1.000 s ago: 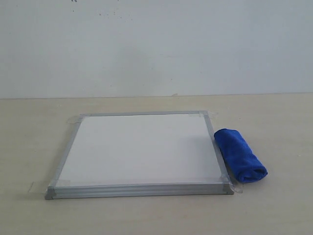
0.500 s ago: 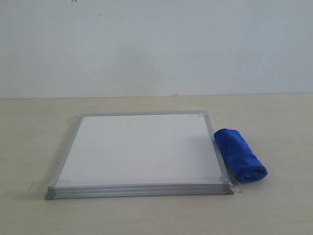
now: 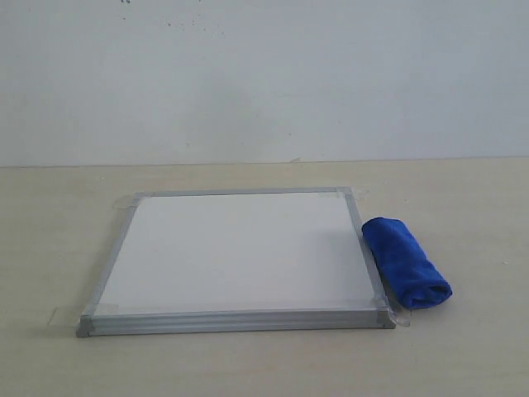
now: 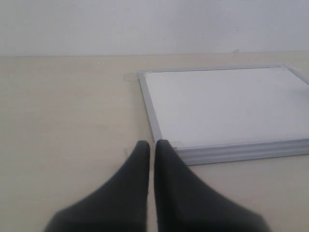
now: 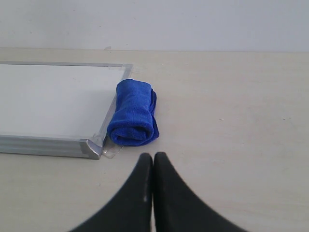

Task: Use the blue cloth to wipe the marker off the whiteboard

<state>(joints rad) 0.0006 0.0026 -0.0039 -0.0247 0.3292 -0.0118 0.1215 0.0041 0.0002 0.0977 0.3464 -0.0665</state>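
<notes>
Whiteboard (image 3: 240,248) flat on table (image 3: 463,347); blue cloth (image 3: 406,261) just beside right edge.

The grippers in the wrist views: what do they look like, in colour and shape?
The left gripper and the right gripper look alike: two matte black fingers each, broad at the base, curving to narrow rounded tips. No cables or markings show.

No legible text, label, brand or number in any view; none on whiteboard (image 3: 240,248) or blue cloth (image 3: 405,260)
</notes>
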